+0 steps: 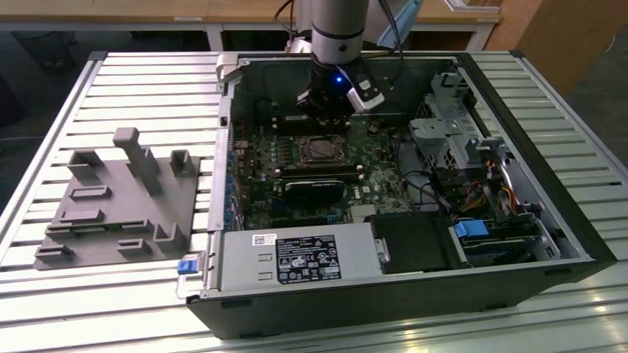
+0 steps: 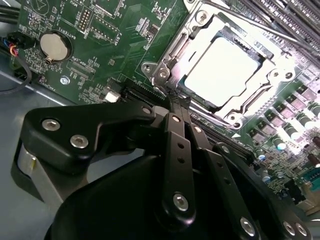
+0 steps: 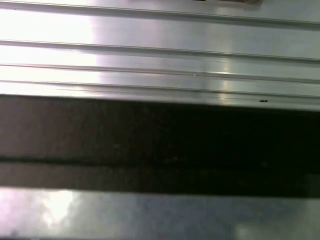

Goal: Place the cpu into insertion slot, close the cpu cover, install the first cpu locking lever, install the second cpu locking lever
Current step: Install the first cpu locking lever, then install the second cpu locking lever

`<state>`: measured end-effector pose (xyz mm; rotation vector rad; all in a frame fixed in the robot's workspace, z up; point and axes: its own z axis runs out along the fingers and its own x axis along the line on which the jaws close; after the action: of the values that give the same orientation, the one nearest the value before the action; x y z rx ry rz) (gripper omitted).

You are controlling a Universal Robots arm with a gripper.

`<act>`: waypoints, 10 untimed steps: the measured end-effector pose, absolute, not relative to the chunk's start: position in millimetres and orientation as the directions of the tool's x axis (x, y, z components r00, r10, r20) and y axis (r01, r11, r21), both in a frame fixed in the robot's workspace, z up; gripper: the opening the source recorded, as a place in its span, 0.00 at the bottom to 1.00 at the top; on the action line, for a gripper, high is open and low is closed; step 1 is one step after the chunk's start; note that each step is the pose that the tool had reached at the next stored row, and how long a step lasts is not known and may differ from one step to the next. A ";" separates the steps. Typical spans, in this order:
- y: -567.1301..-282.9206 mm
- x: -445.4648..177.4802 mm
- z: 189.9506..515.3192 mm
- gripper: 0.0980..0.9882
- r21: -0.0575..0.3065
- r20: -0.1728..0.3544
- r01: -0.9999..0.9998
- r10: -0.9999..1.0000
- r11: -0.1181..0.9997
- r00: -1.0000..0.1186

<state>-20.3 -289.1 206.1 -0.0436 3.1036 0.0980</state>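
Green motherboard (image 2: 115, 50): cpu (image 2: 225, 70) flat in insertion slot (image 2: 172, 62), cover (image 2: 280, 62) down; jaws closed, empty.

In the exterior view, the upper part of the grey robot arm (image 1: 339, 29) is cut off by the picture's top edge, and the tips of the black claw (image 1: 324, 121) are hidden behind its own body. The small square black-framed insertion slot (image 1: 319, 150) is too small there for its contents to be made out. In the second wrist view, the near edge of the green motherboard (image 2: 115, 55) is hidden behind the claw's black linkage, and the thin square metal cpu cover (image 2: 180, 47) is just below the top edge. In the first wrist view, a dark band (image 3: 160, 145) is blurred beyond identification.
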 end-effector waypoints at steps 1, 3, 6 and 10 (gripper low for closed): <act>-289.6 -20.2 206.0 0.01 0.063 -0.037 -0.029 -0.027 0.998 -0.999; -290.3 -19.9 206.0 0.01 0.063 -0.037 -0.029 -0.027 0.998 -0.999; -291.3 -19.5 206.1 0.01 0.063 -0.037 -0.029 -0.027 0.998 -0.999; -293.1 -19.2 206.0 0.01 0.063 -0.037 -0.029 -0.027 0.998 -0.999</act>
<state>-19.2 -293.1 206.0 -0.0436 3.1036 0.0981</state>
